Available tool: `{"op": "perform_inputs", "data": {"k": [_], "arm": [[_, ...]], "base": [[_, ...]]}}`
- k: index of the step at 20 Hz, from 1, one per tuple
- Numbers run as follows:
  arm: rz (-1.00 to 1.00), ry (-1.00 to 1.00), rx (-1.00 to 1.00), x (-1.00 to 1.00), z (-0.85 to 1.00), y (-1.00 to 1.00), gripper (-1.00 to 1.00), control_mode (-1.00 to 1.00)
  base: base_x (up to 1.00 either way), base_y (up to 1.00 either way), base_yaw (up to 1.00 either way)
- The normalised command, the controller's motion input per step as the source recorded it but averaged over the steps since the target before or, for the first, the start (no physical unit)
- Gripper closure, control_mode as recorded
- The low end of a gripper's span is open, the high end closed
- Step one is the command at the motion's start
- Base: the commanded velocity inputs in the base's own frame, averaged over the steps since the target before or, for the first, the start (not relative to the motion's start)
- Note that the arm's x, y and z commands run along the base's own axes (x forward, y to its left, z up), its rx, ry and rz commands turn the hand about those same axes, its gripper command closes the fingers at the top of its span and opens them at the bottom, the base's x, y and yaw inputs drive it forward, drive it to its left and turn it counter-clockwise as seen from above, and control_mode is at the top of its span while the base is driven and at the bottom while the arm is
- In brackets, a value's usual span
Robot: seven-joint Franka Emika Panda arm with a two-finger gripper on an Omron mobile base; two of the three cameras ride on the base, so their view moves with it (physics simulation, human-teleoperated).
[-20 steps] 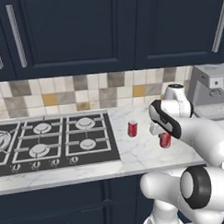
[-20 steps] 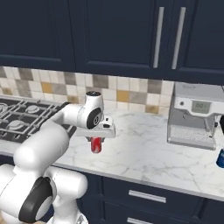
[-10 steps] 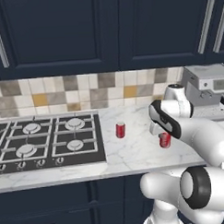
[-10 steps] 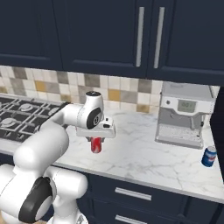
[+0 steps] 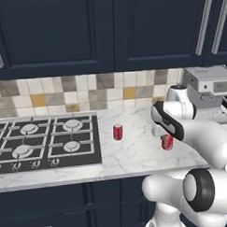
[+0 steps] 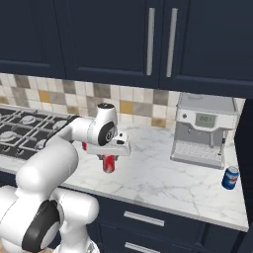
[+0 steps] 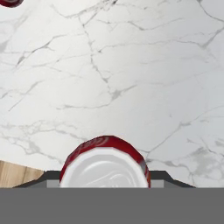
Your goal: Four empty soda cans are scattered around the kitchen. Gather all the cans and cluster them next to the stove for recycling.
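Gripper [image 6: 109, 159] closed on a red soda can [image 6: 109, 164] above the marble counter [image 6: 163, 180]; blue can [image 6: 230, 178] beside the coffee machine [image 6: 203, 129].

Can [image 7: 105, 164] in my grip: glossy red metal, silvery top. Second can [image 5: 117, 132] same red gloss. Counter [image 7: 131, 74]: polished white marble, grey veins. Stove [image 5: 46, 144]: matt black top, grey grates, silver burners. Backsplash [image 5: 86, 93]: matt mosaic tile. Coffee machine [image 6: 202, 129]: brushed steel look. Blue can [image 6: 230, 178] glossy.
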Motion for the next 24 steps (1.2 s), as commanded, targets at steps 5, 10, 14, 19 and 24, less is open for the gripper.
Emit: {"op": "perform_inputs", "data": {"k": [5, 10, 14, 19, 24], "arm": [[0.0, 0.0, 0.0, 0.0, 0.0, 0.0, 1.0, 1.0], [0.0, 0.0, 0.0, 0.0, 0.0, 0.0, 1.0, 1.0], [0.0, 0.0, 0.0, 0.0, 0.0, 0.0, 1.0, 1.0], [0.0, 0.0, 0.0, 0.0, 0.0, 0.0, 1.0, -1.0], [0.0, -0.02, -0.03, 0.13, 0.01, 0.28, 1.0, -1.0]], "base": [[0.02, -0.08, 0.01], [0.0, 0.0, 0.0], [0.0, 0.0, 0.0], [0.0, 0.0, 0.0], [0.0, 0.0, 0.0]]}}
